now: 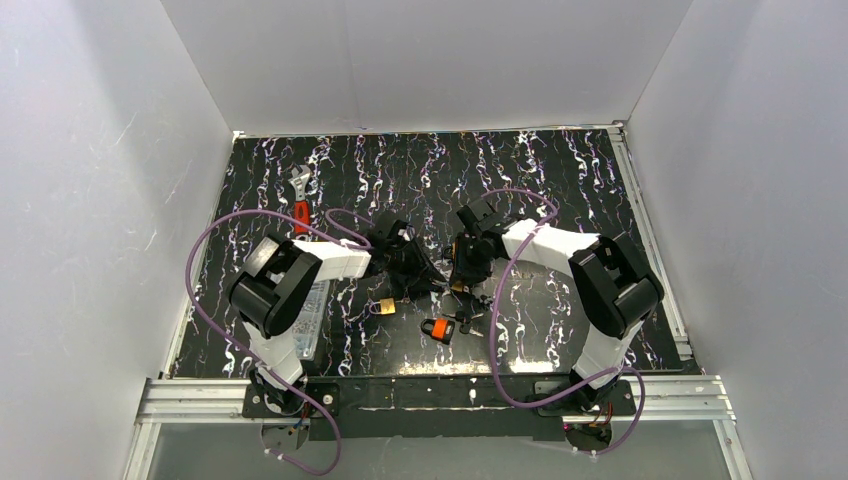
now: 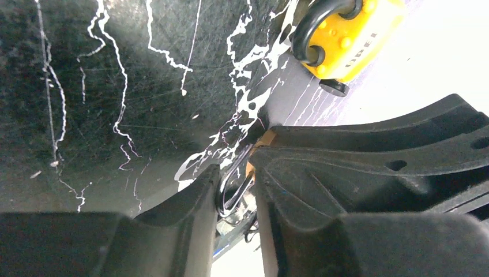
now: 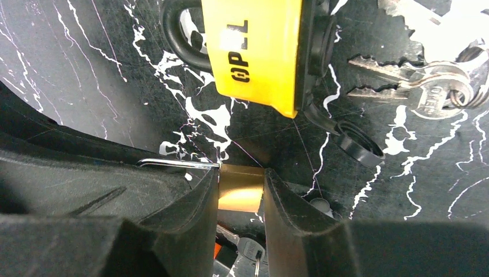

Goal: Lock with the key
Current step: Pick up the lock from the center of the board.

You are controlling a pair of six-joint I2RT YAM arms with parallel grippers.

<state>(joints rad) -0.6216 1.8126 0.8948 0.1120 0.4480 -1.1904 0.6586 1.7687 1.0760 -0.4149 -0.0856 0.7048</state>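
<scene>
My right gripper (image 3: 241, 180) is shut on the body of a small brass padlock (image 3: 241, 190), held just above the table. The padlock's chrome shackle (image 3: 179, 164) sticks out to the left. In the left wrist view that shackle (image 2: 233, 193) sits between my left gripper's (image 2: 236, 179) fingers, which press on it from both sides. From above, both grippers (image 1: 425, 268) (image 1: 460, 268) meet at the table's middle and hide the held padlock. A bunch of silver keys (image 3: 412, 78) lies on the table beside a yellow padlock (image 3: 254, 52).
A second brass padlock (image 1: 383, 306) and an orange padlock (image 1: 436, 330) with a key lie near the front. A black cap (image 3: 360, 144) is attached to the yellow padlock (image 2: 352, 34) by a strap. A red-handled tool (image 1: 300, 205) and a clear plastic piece (image 1: 312, 315) lie at the left.
</scene>
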